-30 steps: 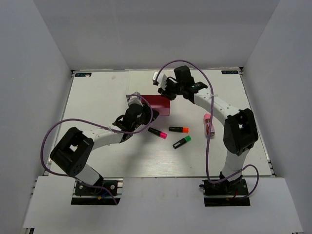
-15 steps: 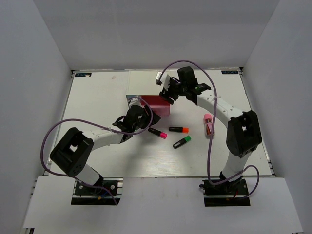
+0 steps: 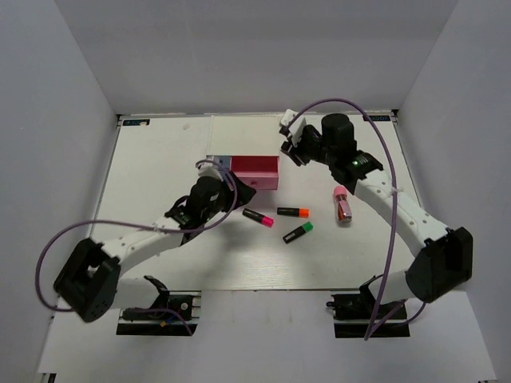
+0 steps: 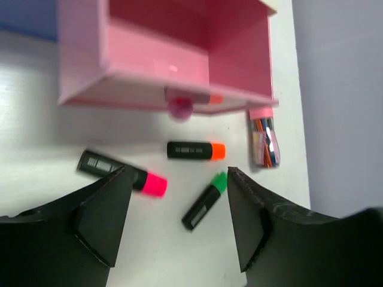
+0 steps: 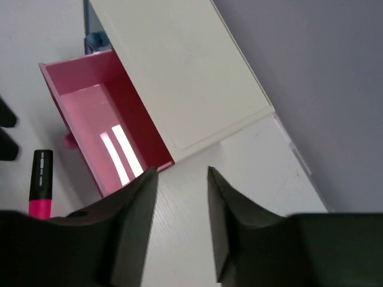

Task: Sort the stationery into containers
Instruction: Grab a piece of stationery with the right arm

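The pink drawer (image 3: 255,171) of the white chest (image 5: 179,72) stands pulled out, and its inside (image 4: 179,24) looks bare. Three short black highlighters lie on the table in front of it: pink cap (image 3: 258,216), orange cap (image 3: 293,211), green cap (image 3: 297,232). A small clear block with a pink end (image 3: 342,205) lies to their right. My left gripper (image 3: 239,191) hangs open and empty at the drawer's near left corner, above the pink-capped highlighter (image 4: 119,173). My right gripper (image 3: 291,146) is open and empty just right of the chest.
A strip of the chest's blue drawer (image 4: 27,15) shows beside the pink one. The pink drawer's round knob (image 4: 179,107) juts toward the highlighters. Grey walls close in the white table (image 3: 160,159) on three sides.
Both grippers have opened and left the chest. My left arm drew back toward the near left. My right arm swung right, away from the chest's front right corner.
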`<state>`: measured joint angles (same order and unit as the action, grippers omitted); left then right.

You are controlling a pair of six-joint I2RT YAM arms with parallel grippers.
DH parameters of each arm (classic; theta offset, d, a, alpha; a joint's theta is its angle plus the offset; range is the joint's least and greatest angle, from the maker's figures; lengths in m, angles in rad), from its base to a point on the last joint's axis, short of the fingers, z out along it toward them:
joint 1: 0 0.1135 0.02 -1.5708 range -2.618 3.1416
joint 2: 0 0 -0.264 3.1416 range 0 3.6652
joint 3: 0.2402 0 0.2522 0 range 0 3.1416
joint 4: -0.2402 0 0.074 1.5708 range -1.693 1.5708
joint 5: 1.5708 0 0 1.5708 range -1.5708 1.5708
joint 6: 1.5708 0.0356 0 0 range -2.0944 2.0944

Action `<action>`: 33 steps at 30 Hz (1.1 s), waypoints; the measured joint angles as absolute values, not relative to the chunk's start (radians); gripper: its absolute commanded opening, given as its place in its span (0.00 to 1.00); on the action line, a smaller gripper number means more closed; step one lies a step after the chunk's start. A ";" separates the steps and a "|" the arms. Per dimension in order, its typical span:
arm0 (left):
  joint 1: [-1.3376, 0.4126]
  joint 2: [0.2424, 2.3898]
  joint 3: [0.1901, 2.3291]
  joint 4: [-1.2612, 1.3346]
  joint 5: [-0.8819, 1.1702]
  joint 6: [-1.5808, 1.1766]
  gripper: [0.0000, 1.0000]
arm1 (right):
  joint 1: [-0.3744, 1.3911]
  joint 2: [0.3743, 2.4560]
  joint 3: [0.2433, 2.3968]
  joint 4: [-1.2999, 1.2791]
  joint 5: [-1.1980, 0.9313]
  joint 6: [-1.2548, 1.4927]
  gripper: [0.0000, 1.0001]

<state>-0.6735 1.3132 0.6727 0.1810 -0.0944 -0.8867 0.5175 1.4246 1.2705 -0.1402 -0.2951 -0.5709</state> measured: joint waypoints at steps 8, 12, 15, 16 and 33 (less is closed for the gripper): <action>-0.673 0.867 0.390 0.054 -0.110 -0.962 1.00 | 0.413 1.330 1.141 -0.233 -0.196 -0.373 0.53; -0.673 0.647 0.288 -0.029 -0.160 -1.028 1.00 | 0.347 1.321 1.055 -0.294 -0.176 -0.281 0.72; -0.673 0.514 0.251 -0.083 -0.207 -1.071 1.00 | 0.296 1.321 0.998 -0.336 -0.174 -0.237 0.74; -0.673 0.484 0.248 -0.102 -0.220 -1.082 1.00 | 0.279 1.322 0.982 -0.351 -0.174 -0.225 0.74; -0.673 0.622 0.247 -0.205 -0.176 -1.123 1.00 | 0.139 1.528 0.934 -0.414 -0.091 -0.191 0.70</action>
<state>-0.6735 0.6216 0.2466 -0.2050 -0.1764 -1.1233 0.1390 1.5284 0.9337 -0.4145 -0.0914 -0.1909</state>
